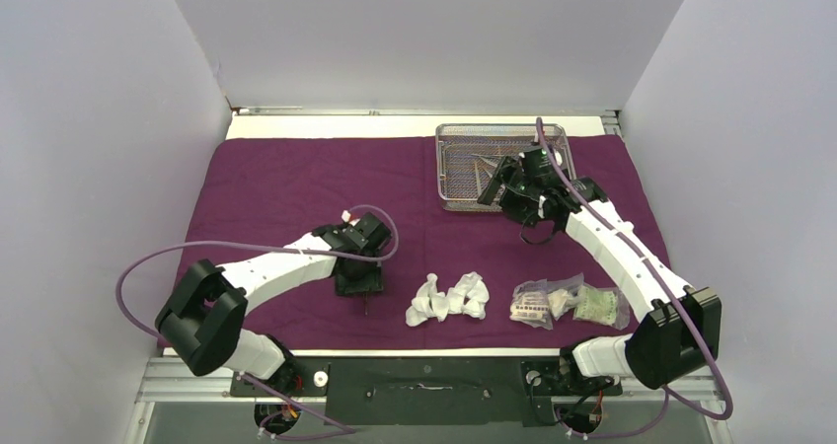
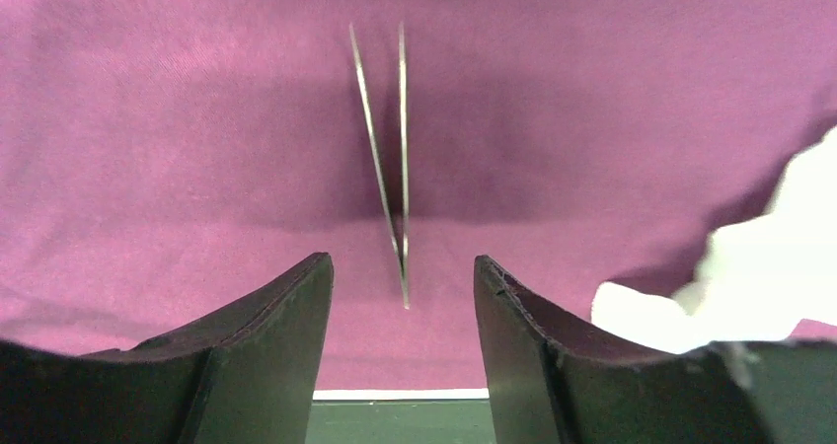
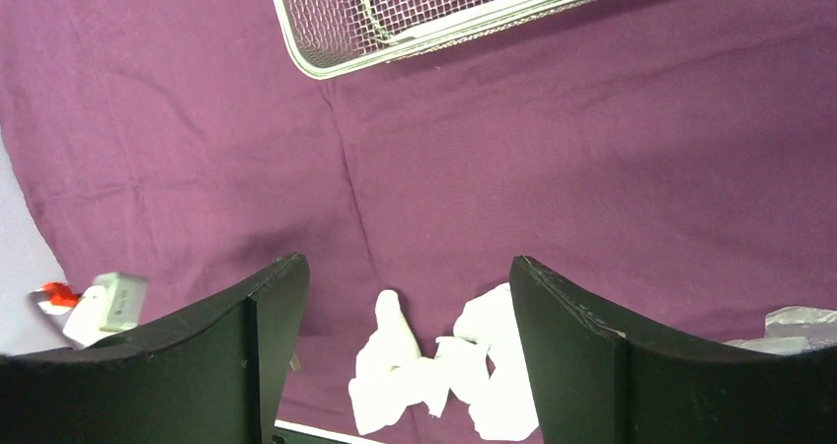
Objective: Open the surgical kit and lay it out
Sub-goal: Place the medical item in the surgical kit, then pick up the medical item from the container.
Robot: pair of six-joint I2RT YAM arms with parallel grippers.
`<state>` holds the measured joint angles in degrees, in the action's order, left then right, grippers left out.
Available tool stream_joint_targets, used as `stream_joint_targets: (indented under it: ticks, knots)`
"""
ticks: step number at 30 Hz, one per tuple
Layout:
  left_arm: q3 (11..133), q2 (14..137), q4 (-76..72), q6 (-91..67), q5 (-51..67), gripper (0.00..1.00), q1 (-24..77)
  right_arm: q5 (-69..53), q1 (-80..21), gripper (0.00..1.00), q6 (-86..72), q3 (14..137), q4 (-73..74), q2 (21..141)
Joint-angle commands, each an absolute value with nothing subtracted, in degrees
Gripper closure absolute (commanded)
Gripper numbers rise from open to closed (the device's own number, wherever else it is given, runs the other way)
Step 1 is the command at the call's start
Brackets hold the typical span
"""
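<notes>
Layout's mostly there, I'd say. The purple cloth (image 1: 296, 187) is spread flat over the counter, presumably as the clean surface everything gets set on. The gauze wads (image 1: 449, 299) and the plastic packets (image 1: 568, 301) sit in a row along the near edge, each in its own spot, which reads like the point of the job: one item, one place.

The left claw (image 2: 402, 260) hangs low over the cloth just left of the gauze, with its jaws apart and gripping nothing. The tweezers (image 2: 403, 148) lie flat on the cloth right in front of it. Their joined end pokes into the gap between the fingers (image 2: 296, 306) without touching either one, and the two prongs spread away from the claw. So they look set down, next in the row.

The right claw (image 3: 407, 261) is wide open and empty, up at the near edge of the wire tray (image 1: 441, 168) in the far right part of the cloth. Something steel is in the tray, but I can't tell exactly what. My guess is that's the next pick.
</notes>
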<state>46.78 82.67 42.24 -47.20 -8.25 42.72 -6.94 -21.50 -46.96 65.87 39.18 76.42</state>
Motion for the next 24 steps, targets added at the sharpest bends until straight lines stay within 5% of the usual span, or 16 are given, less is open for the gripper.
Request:
stream_joint_targets:
  ticks: [1, 9, 17, 24]
  knots:
    - [55.0, 78.6, 47.1, -46.1, -12.8, 0.46, 42.7, -6.6, -20.7, 0.28, -44.9, 66.9, 38.4, 74.0]
    - [60.3, 72.9, 48.3, -43.8, -13.1, 0.38, 38.4, -2.1, -20.3, 0.28, -30.1, 72.6, 37.1, 80.2]
    - [61.1, 69.1, 43.3, -41.7, -6.6, 0.37, 29.4, 2.6, -20.2, 0.43, -18.7, 81.9, 35.0, 94.7]
    - [63.1, 70.9, 40.9, -40.7, -4.9, 0.33, 25.3, 4.2, -20.2, 0.44, -16.9, 86.9, 27.3, 105.8]
